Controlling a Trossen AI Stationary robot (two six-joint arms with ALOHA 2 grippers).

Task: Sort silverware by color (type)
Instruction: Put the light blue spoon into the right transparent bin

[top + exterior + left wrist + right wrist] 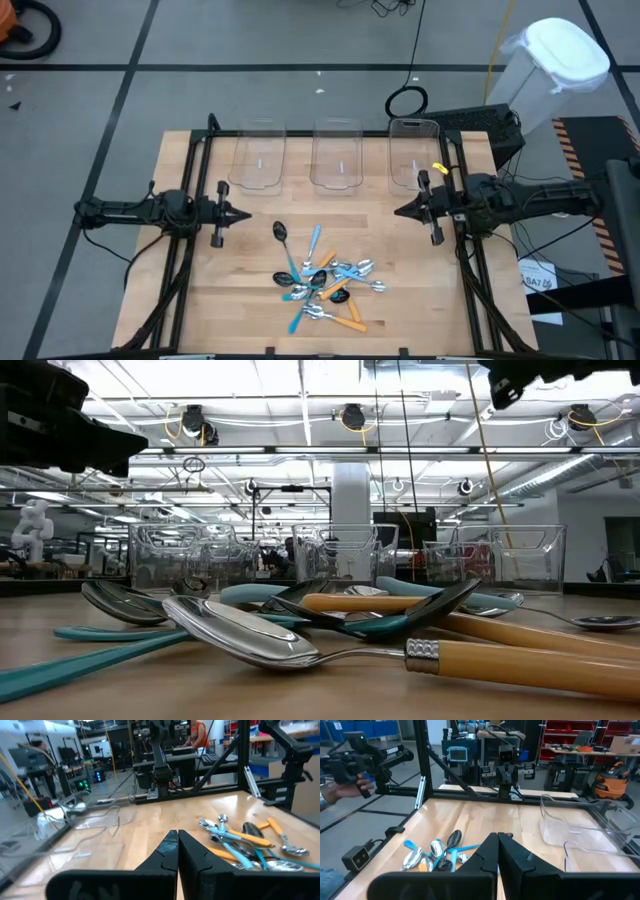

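The silverware lies in a loose pile near the table's near edge: teal handles with black bowls, orange and light-blue handles with shiny bowls, crossing one another. One black-bowled spoon lies a little apart, toward the far left of the pile. The pile also shows in the left wrist view, the right wrist view and close up in the low view. My left gripper hovers shut left of the pile. My right gripper hovers shut right of it. Neither touches a spoon.
Three clear plastic bins stand in a row along the table's far edge, the right one close to my right arm. A black frame borders the table. Bare wood lies between the grippers and the bins.
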